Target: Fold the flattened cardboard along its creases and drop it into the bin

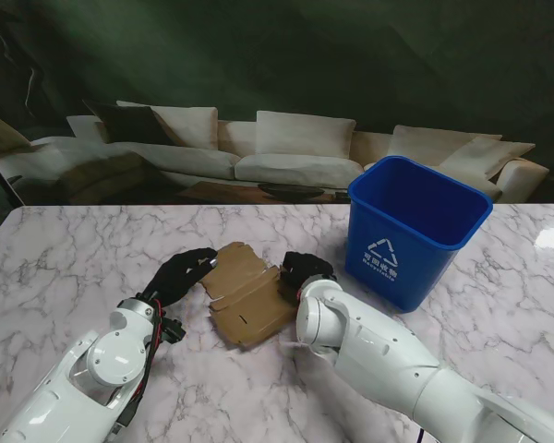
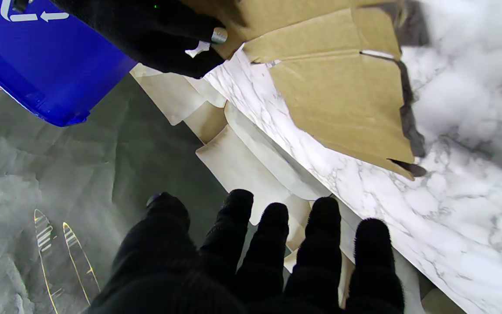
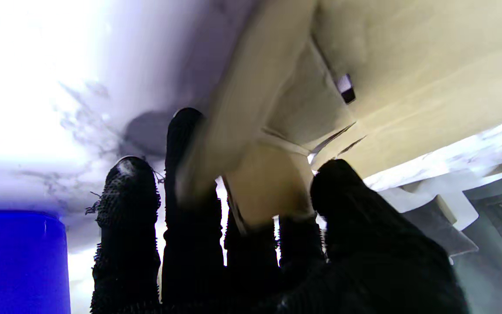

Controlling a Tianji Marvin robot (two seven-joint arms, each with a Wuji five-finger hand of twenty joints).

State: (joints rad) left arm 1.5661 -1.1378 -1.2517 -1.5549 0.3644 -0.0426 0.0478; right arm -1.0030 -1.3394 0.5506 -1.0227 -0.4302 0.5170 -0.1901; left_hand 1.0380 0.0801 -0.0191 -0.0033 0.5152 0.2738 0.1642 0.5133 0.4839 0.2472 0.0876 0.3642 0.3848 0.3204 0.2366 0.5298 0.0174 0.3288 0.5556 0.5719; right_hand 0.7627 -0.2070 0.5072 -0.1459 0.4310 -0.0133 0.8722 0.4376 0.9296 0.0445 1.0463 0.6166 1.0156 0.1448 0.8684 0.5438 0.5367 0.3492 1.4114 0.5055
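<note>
The brown flattened cardboard (image 1: 245, 295) lies partly folded on the marble table (image 1: 74, 258), with its flaps raised off the top. My right hand (image 1: 305, 269) is at its right edge. In the right wrist view the thumb and fingers (image 3: 181, 174) close around a cardboard flap (image 3: 268, 183). My left hand (image 1: 180, 272) hovers just off the cardboard's left edge, and in the left wrist view its spread fingers (image 2: 273, 226) hold nothing while the cardboard (image 2: 342, 100) lies apart from them. The blue bin (image 1: 415, 231) stands upright to the right of the cardboard.
The bin (image 2: 42, 65) sits close to the right of my right hand (image 2: 146, 35). A backdrop showing a sofa (image 1: 286, 152) runs along the table's far edge. Bare marble extends on the left and nearer to me.
</note>
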